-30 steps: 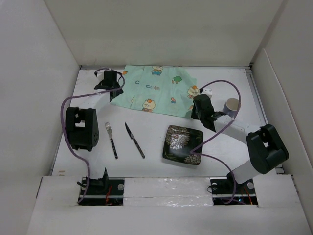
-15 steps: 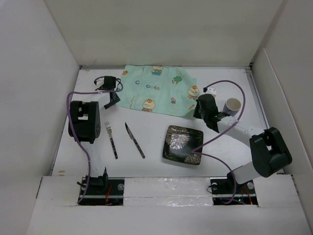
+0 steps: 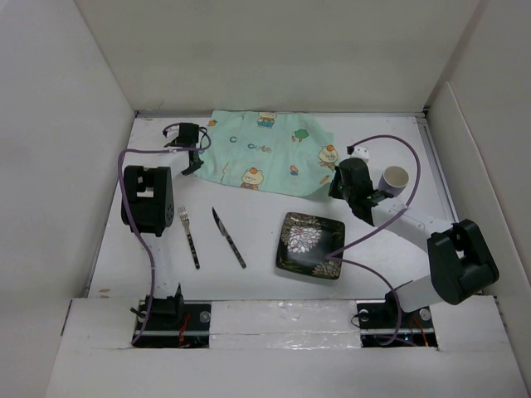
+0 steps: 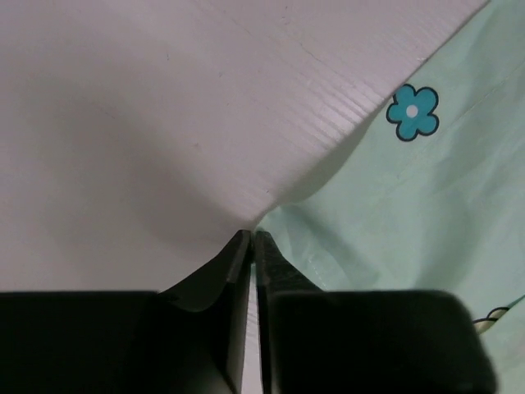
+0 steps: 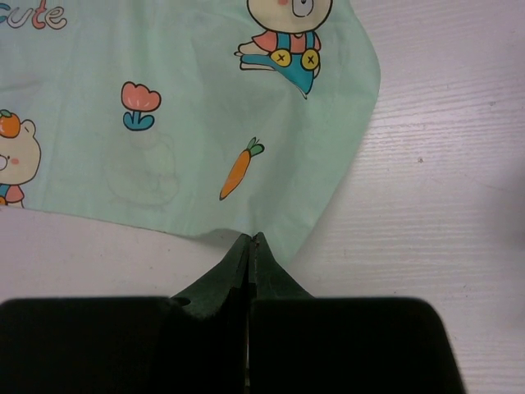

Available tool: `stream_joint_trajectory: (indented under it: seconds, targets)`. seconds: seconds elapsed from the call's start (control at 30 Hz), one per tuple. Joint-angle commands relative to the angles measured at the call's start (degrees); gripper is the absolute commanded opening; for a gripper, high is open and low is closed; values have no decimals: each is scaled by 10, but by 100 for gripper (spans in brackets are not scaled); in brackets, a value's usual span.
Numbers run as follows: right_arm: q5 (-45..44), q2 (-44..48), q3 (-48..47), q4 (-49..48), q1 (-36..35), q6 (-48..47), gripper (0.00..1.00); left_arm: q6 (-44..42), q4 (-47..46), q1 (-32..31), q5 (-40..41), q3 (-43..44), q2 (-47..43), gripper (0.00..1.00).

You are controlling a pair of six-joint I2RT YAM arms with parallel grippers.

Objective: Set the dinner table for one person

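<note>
One step seems in hand on the bench (image 3: 249,217): positioning the cloth mat (image 3: 265,153), which lies at the far side. The left end effector (image 4: 252,238) is clamped on the mat's near-left corner and the right end effector (image 5: 253,240) on its near-right corner, each nipping cloth between closed fingertips. The next move likely calls for both arms to draw the mat evenly, kept taut, without sweeping the dishes. The bench is plain, flat and white, walled on three sides, and fills the top view. Nearer than the mat rest a dark patterned plate (image 3: 309,245), a knife (image 3: 229,238) and a fork (image 3: 189,238) to its left, and a small cup (image 3: 393,179) at the right.
</note>
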State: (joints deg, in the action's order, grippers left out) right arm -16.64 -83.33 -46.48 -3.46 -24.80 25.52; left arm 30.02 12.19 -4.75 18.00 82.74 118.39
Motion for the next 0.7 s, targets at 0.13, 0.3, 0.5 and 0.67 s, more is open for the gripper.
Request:
stream_joint_trajectory:
  seconds: [0.13,0.3,0.5,0.67]
  targets:
    - [-9,12,-1,-29,3,1,0,-8,0,0,-22,-4,-46,0]
    - [-28,27,-27,-3,-2,-7,0,-15,-28,0,-46,7,-170,0]
    - [-65,73,-114,51,-3,-27,0,-28,-21,0,-56,74,-272,0]
    - [-74,95,-188,75,4,-57,0,-20,-38,0,-77,87,-340,0]
